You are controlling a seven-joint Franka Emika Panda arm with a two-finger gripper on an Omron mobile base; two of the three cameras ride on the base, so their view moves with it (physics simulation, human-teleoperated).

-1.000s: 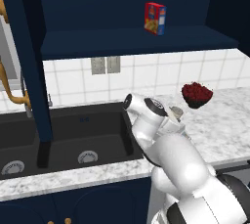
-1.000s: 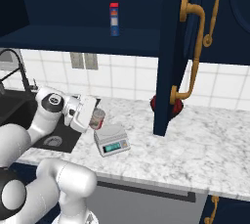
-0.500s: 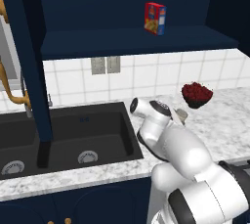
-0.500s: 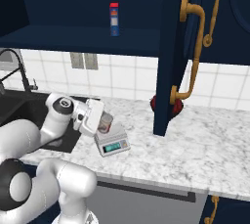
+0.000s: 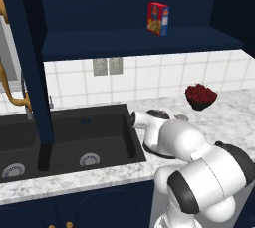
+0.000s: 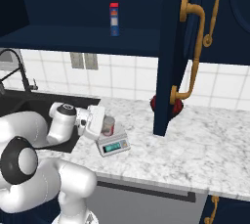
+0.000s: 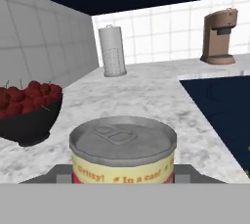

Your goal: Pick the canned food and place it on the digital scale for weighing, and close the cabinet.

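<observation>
In the left base view, a red and yellow box (image 5: 158, 18) is seen on the dark blue shelf of the open wall cabinet (image 5: 139, 43). A dark bowl of red cherries (image 5: 200, 95) is seen on the speckled white counter (image 5: 234, 117). The arm is bent low over the counter beside the black sink (image 5: 64, 140).

In the right base view, the gripper (image 6: 103, 126) is seen closed around the small can with a red-and-cream label and silver top (image 6: 108, 125). The can is held just over the flat plate of the small light-grey digital scale (image 6: 113, 142); whether it touches the plate cannot be told. The cabinet door with its curved gold handle (image 6: 189, 56) is standing open.

In the hand view, the can is seen close up, upright, with a pull-tab lid. The can is judged to be stiff, smooth and a little heavy, so it is best held by its round sides.

Since the earlier pictures, the can has been carried sideways and lowered from beside the scale to over it.
</observation>
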